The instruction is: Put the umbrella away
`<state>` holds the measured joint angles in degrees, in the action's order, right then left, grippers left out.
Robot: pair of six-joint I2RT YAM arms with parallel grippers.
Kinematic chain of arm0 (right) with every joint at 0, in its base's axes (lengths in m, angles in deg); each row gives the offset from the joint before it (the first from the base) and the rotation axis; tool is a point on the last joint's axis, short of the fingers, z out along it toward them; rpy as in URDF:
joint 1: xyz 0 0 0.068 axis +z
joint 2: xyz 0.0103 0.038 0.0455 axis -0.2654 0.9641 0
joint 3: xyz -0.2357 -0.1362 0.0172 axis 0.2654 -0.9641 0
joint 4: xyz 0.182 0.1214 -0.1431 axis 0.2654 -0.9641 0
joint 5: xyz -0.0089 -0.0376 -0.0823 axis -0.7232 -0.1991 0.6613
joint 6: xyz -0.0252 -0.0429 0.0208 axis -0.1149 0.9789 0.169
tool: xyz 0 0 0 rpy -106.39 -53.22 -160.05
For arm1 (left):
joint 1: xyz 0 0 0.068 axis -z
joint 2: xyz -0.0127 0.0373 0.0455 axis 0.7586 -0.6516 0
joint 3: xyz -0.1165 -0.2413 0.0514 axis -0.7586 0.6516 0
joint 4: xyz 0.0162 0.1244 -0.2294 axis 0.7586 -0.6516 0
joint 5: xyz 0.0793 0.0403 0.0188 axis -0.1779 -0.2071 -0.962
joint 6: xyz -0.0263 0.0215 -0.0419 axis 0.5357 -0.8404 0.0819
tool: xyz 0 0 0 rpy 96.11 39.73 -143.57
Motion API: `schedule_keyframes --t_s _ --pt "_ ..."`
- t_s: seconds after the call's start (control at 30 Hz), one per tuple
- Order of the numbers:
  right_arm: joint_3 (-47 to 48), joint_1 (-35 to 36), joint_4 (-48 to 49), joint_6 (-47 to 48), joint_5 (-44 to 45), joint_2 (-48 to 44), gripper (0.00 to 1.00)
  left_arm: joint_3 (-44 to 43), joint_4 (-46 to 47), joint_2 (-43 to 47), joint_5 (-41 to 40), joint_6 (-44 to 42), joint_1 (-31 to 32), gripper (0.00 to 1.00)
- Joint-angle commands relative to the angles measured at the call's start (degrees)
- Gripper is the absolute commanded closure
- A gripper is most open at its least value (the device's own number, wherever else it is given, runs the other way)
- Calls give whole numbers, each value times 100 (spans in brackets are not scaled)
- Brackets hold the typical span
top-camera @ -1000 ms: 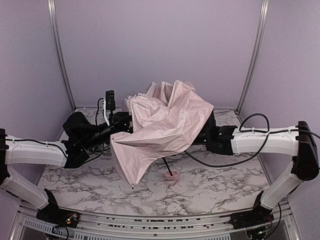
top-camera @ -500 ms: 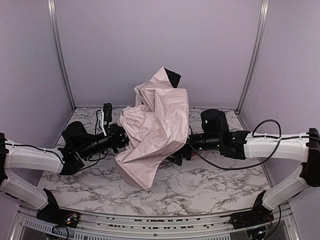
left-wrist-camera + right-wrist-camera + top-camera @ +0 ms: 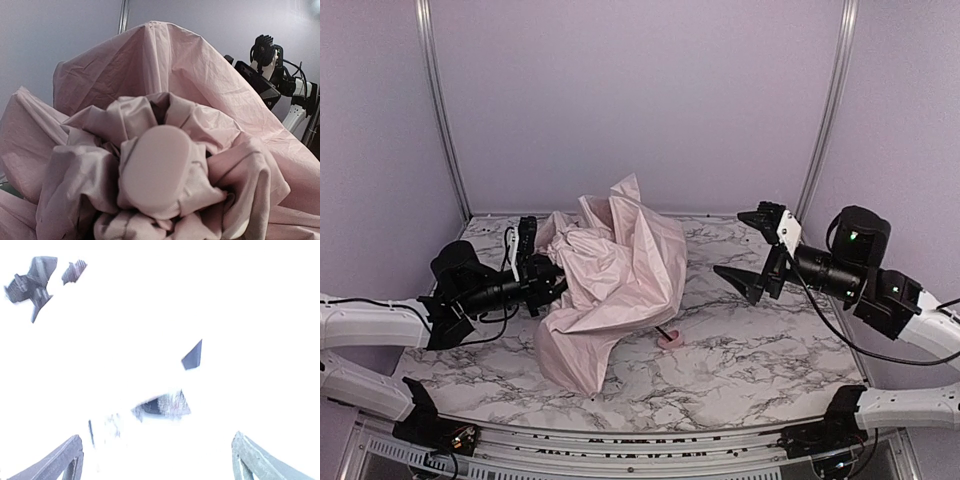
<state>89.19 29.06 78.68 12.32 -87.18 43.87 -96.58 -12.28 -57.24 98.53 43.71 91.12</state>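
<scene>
Since half a second ago the umbrella [image 3: 615, 275] has sunk from a tall peak into a lower heap, and the right gripper [image 3: 730, 241] has swung away to the right, letting go of it.

In the top view the umbrella is left of the centre of the table [image 3: 760, 350], a crumpled mound of pale pink fabric with one point sticking up at the back. Its small pink handle [image 3: 670, 339] hangs above the marble just beside the heap's near right edge, and a short length of the thin black shaft [image 3: 661, 330] runs from it up under the fabric.

The left gripper [image 3: 546, 284] presses into the left side of the heap. Whether its jaws are clamped on the fabric cannot be told, because the folds hide them. The left wrist view is filled with bunched fabric gathered round a smooth pink oval cap [image 3: 157, 170], which the top view does not show, and no finger appears in it.

The right gripper hangs above the table well apart from the umbrella, its jaws spread wide with nothing between them. The right wrist view is washed out to white. Only a few dark patches and its two grey fingers [image 3: 65, 462] show, the fingers at the bottom corners, far apart.
</scene>
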Motion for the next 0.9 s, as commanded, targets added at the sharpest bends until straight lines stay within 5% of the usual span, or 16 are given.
schedule_keyframes --t_s 0.0,0.13,0.37,0.5,0.7,0.87 --pt "850 -23 -666 569 -862 156 0 -180 -33 365 1029 -517 33 100" --pt "1604 135 -1219 507 -1911 1226 0 -303 -185 452 1324 -569 168 100" --pt "2644 1411 -1111 949 -2198 3122 0 -734 -886 306 1473 -1029 786 100" --pt "3245 1564 -1262 981 -2592 4043 2 -1052 -913 135 1490 -1105 1045 100" --pt "3196 1567 -558 373 -3130 4444 18 -1288 -978 -299 1392 -1148 1139 100" --pt "2600 1558 -12 206 -2998 4107 46 -1304 -999 -474 1026 -1154 1148 100"
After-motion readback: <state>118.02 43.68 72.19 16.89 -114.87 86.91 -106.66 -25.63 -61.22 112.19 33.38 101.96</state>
